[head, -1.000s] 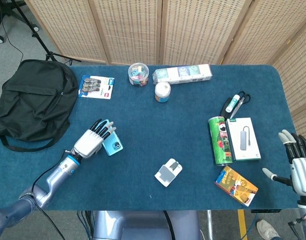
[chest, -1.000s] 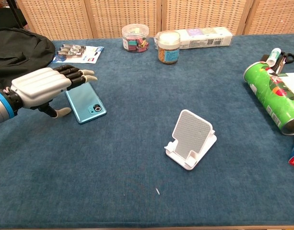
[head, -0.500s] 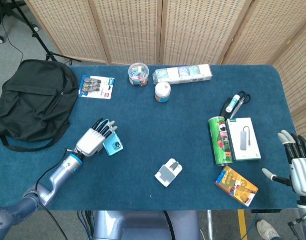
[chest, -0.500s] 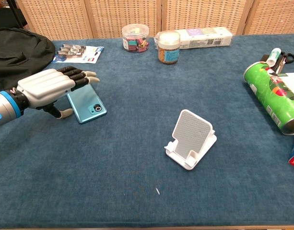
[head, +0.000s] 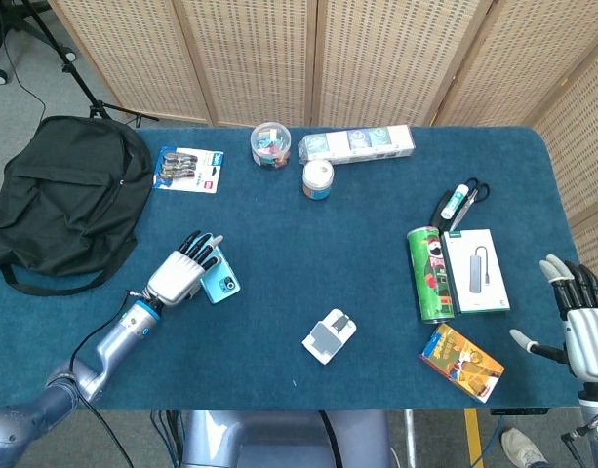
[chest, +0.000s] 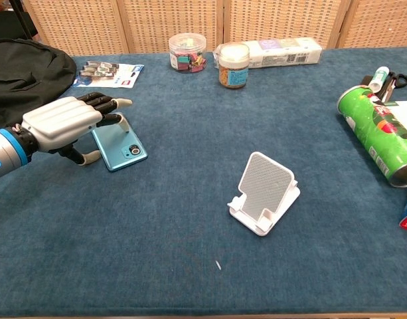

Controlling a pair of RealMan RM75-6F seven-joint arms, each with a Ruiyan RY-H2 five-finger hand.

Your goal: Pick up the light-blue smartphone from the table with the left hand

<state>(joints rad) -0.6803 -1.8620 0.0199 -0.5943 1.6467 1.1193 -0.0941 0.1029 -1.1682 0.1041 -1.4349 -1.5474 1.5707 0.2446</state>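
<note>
The light-blue smartphone (chest: 121, 147) (head: 221, 284) lies flat on the blue table, camera side up. My left hand (chest: 62, 123) (head: 178, 273) hovers over its left part, palm down. The fingers (chest: 105, 105) reach past the phone's far edge with tips bent down, and the thumb sits by its near-left edge. Whether they touch the phone I cannot tell; it is not lifted. In the head view my right hand (head: 579, 317) is off the table's right edge, fingers spread, holding nothing.
A black backpack (chest: 20, 73) lies just left of the hand. A white phone stand (chest: 263, 193) sits mid-table. At the back are a pack of clips (chest: 109, 74), two jars (chest: 187, 52) and a long box (chest: 283, 51). A green can (chest: 379, 133) lies on the right.
The left hand has stayed over the phone and settled slightly lower, its fingertips bending down at the phone's far edge. The phone has not moved. The right hand is nearly still.
</note>
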